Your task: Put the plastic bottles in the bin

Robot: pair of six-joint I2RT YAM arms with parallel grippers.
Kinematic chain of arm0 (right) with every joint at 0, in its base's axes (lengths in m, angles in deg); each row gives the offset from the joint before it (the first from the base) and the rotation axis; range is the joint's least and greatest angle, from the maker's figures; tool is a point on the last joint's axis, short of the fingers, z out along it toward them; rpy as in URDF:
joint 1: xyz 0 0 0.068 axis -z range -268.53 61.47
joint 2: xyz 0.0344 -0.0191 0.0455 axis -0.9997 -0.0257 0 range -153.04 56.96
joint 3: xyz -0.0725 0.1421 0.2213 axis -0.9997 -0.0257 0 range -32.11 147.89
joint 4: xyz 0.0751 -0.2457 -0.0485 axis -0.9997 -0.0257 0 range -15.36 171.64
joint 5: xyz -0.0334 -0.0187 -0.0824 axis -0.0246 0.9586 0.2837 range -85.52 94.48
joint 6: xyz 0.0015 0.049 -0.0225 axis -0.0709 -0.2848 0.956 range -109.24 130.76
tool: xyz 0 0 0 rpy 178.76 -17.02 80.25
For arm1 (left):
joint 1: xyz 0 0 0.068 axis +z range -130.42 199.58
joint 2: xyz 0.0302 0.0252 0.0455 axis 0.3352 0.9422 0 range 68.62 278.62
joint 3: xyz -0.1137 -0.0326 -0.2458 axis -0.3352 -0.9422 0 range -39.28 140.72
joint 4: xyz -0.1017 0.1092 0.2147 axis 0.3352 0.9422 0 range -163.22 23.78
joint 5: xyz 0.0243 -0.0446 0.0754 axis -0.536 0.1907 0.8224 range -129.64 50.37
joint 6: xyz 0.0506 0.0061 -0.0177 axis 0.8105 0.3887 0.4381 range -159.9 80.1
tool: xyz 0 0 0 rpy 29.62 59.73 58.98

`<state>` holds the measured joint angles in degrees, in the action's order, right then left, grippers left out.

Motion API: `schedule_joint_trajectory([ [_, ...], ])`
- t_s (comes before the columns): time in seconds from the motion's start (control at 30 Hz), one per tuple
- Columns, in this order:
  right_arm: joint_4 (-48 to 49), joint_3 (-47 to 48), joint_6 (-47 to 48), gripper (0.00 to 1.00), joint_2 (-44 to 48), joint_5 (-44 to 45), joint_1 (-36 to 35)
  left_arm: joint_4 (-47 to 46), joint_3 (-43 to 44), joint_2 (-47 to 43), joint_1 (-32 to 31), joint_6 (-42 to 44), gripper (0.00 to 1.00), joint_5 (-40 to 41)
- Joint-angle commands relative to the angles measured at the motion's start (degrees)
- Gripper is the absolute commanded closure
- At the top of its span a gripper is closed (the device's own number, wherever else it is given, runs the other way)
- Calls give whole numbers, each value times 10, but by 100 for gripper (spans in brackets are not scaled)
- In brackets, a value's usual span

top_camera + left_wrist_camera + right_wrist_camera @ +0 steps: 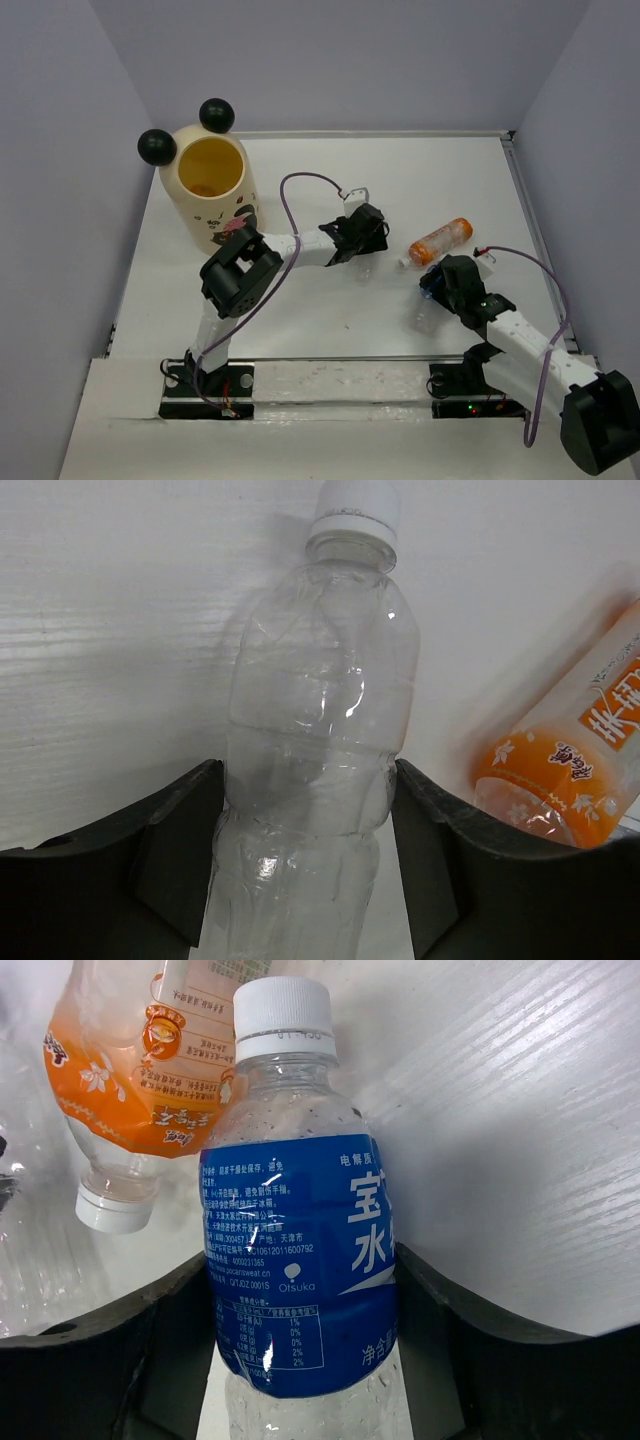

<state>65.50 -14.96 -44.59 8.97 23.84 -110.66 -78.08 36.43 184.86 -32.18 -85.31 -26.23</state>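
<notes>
A clear crinkly plastic bottle [320, 700] with a white cap lies on the white table, and my left gripper [308, 830] is shut on its body, both fingers pressed against its sides. From above, the left gripper [355, 240] is mid-table, right of the bin [195, 215], a cream-yellow cylinder with two black ball ears. My right gripper [300, 1330] is shut on a blue-label bottle [300, 1240], its fingers touching both sides of the label. An orange bottle [443, 240] lies between the two grippers, just beyond the right gripper [437, 280].
The orange bottle [150, 1060] lies close to the blue-label bottle's cap, and its cap [570, 760] is just right of the clear one. The same crinkly clear bottle [30, 1250] shows at the left edge of my right wrist view. Grey walls enclose the table.
</notes>
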Motion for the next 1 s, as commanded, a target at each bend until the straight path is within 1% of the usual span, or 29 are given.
schedule_joint_trajectory([
  [0.0, 25, -3, -1, 39, 18, -10, 3, -3, -26, -23, -4, 34, 37, 34],
  [0.03, 24, -5, 0, 43, 31, -14, 3, -4, -33, -30, -4, 37, 42, 36],
  [0.17, 3, -12, 14, 50, 75, -42, 3, -14, -72, -81, -4, 53, 51, 36],
  [0.27, -34, -8, 22, 53, 119, -64, 3, -15, -117, -156, -4, 66, 52, 29],
  [0.3, -45, -4, 24, 54, 133, -64, 3, -15, -127, -156, -5, 68, 52, 27],
  [0.33, -70, 3, 26, 54, 165, -72, 3, -15, -137, -194, -6, 75, 53, 23],
  [0.43, -114, 26, 32, 58, 219, -91, 3, -15, -179, -286, -11, 89, 53, 21],
  [0.47, -121, 32, 33, 60, 251, -98, 3, -14, -197, -313, -11, 94, 56, 21],
  [0.5, -123, 39, 35, 60, 251, -105, 3, -14, -197, -338, -11, 97, 56, 21],
  [0.53, -125, 46, 37, 62, 270, -120, 3, -13, -212, -391, -13, 102, 57, 22],
  [0.57, -120, 62, 38, 63, 273, -129, 3, -12, -216, -419, -14, 106, 57, 23],
  [0.6, -113, 71, 42, 63, 268, -151, 3, -9, -224, -472, -16, 112, 57, 31],
  [0.67, -71, 96, 53, 63, 250, -178, 3, 2, -227, -522, -18, 124, 57, 48],
  [0.7, -53, 104, 58, 63, 221, -206, 3, 6, -224, -570, -20, 129, 57, 57],
  [0.73, -11, 113, 61, 63, 205, -219, -2, 12, -221, -592, -21, 133, 57, 71],
  [0.8, 27, 148, 74, 63, 167, -233, -19, 27, -205, -651, -22, 150, 57, 88],
  [0.83, 70, 161, 79, 63, 132, -231, -33, 34, -197, -667, -23, 157, 57, 109],
  [0.87, 94, 175, 84, 63, 115, -224, -50, 42, -188, -682, -23, 165, 57, 121],
  [0.9, 117, 205, 99, 63, 95, -197, -101, 56, -171, -710, -23, 181, 57, 134],
  [0.93, 161, 226, 113, 63, 47, -167, -135, 68, -162, -721, -23, 190, 57, 160],
  [0.97, 190, 248, 151, 63, 16, -144, -170, 81, -155, -733, -23, 198, 57, 176],
])
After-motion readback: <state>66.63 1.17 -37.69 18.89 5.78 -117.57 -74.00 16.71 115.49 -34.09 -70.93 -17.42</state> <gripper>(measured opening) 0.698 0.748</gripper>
